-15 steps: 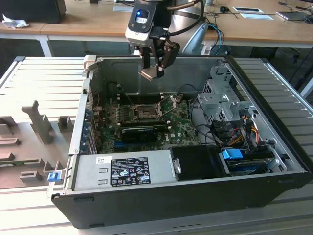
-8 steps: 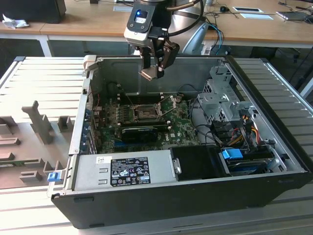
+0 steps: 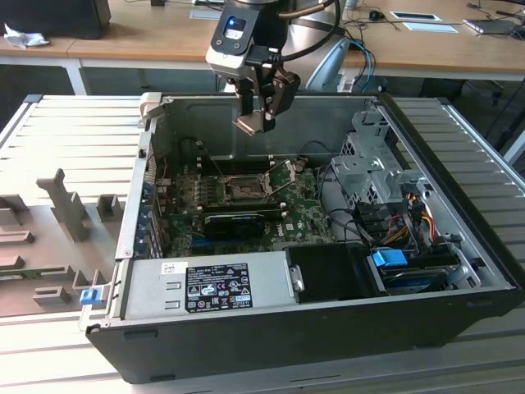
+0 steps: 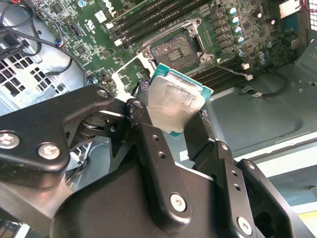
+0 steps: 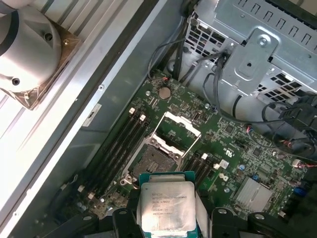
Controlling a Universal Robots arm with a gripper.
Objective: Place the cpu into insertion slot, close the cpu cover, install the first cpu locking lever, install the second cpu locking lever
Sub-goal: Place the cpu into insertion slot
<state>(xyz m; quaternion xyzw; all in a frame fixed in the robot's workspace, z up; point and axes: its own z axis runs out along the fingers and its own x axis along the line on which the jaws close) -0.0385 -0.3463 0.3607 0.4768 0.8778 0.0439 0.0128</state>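
Observation:
My gripper (image 3: 264, 113) hangs above the open computer case, shut on the cpu (image 3: 249, 124), a flat square chip with a silvery top and green edge. In both wrist views the cpu (image 4: 176, 101) (image 5: 166, 206) sits clamped between the two black fingers (image 4: 148, 141), tilted over the board. Below it lies the insertion slot (image 3: 243, 190) (image 4: 173, 48) (image 5: 154, 161), a dark square socket with nothing in it. The cpu cover (image 3: 284, 174) (image 5: 176, 130) (image 4: 127, 74) stands swung up on its hinge beside the slot. The chip is well above the socket, not touching it.
A black expansion card (image 3: 235, 220) lies just in front of the socket, and memory slots (image 5: 116, 148) run alongside it. A grey power supply (image 3: 209, 287), a metal drive cage (image 3: 369, 160) and bundled cables (image 3: 394, 222) crowd the case's front and right. Grey fixtures (image 3: 66, 209) stand outside on the left.

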